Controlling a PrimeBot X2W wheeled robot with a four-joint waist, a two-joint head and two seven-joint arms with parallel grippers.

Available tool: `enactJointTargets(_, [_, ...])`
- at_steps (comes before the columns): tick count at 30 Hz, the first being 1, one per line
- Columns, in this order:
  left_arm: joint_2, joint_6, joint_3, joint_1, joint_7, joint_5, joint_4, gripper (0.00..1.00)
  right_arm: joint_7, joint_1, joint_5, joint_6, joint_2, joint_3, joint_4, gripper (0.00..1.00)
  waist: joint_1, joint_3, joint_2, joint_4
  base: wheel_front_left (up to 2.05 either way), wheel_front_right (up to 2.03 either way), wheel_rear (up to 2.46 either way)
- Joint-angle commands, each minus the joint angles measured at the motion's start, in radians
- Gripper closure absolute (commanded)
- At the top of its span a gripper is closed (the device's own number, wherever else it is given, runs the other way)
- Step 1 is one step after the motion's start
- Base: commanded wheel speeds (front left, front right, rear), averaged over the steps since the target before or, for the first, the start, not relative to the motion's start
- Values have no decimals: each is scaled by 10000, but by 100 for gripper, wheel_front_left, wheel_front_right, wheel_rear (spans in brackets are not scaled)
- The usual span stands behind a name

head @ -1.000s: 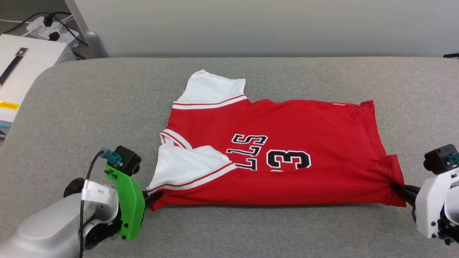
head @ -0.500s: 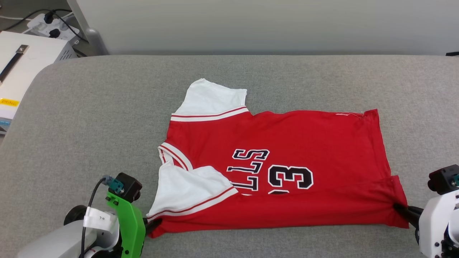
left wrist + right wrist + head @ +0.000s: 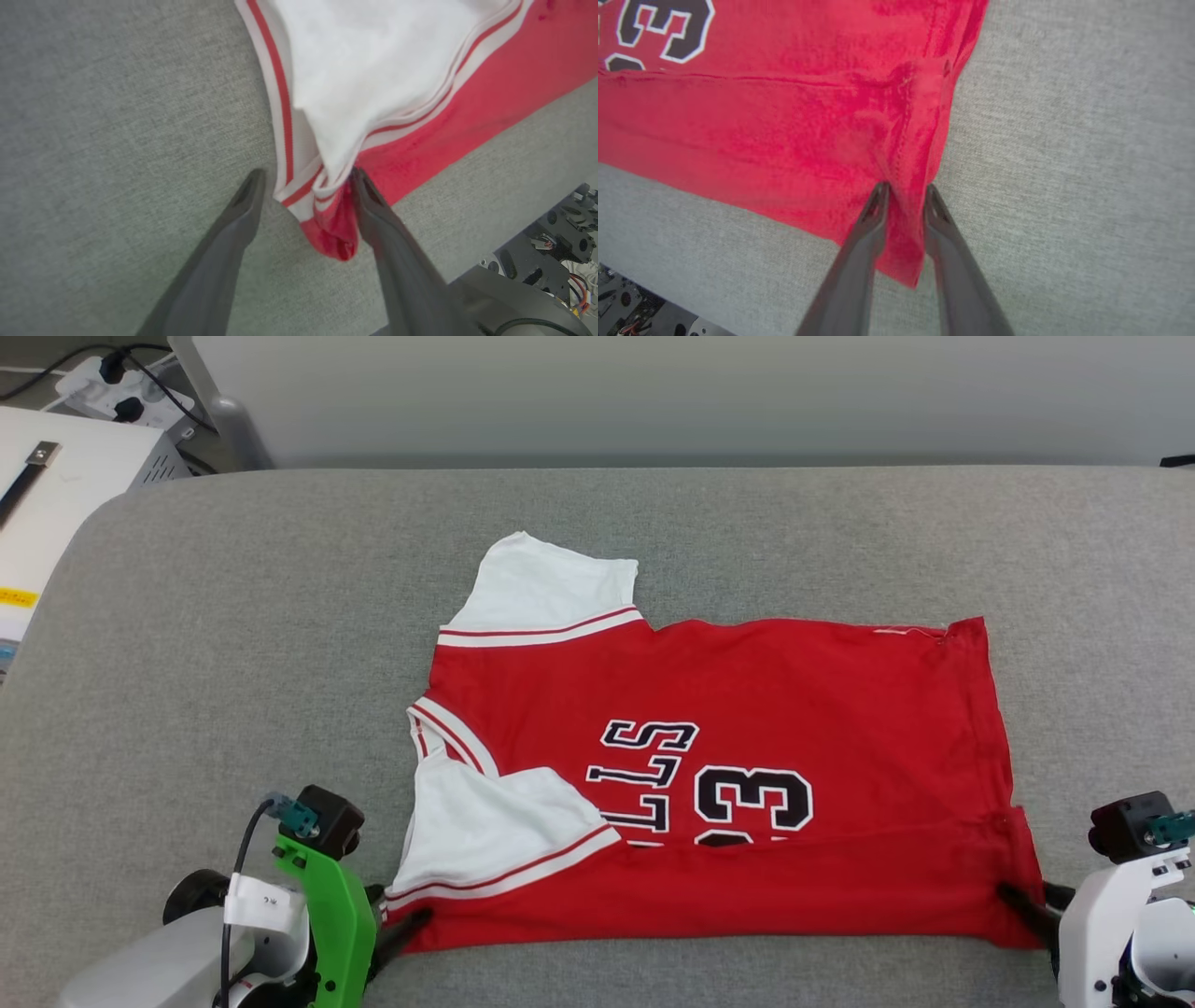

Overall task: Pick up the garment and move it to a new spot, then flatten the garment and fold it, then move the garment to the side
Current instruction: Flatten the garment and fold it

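Bright, even, diffuse light from overhead. The garment [image 3: 747,709] casts only a thin, soft shadow along its near edge. The head view is sharp. The wrist views are softer, with red oversaturated and blur nearest the lens.

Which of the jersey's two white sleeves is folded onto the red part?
The near sleeve, by the lettering: it lies folded over the red jersey. The far sleeve sticks out flat on the grey cushion.

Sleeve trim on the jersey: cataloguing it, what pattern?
The sleeve trim is white with a thin red stripe, clearest in the left wrist view.
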Motion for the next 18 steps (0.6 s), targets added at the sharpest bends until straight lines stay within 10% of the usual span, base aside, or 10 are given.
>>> enactJointTargets(1, [105,-20,-17,9,-89,250,60,0,-290,-163,-136,-7,18,-46,2,0,0,-177,-1,27,0,0,0])
enactJointTargets(18, [825,561,1454,-2397,-1677,1335,-181,0,-4198,-309,-3141,-7,1784,-2962,-2075,0,0,-232,-1,-378,0,0,0])
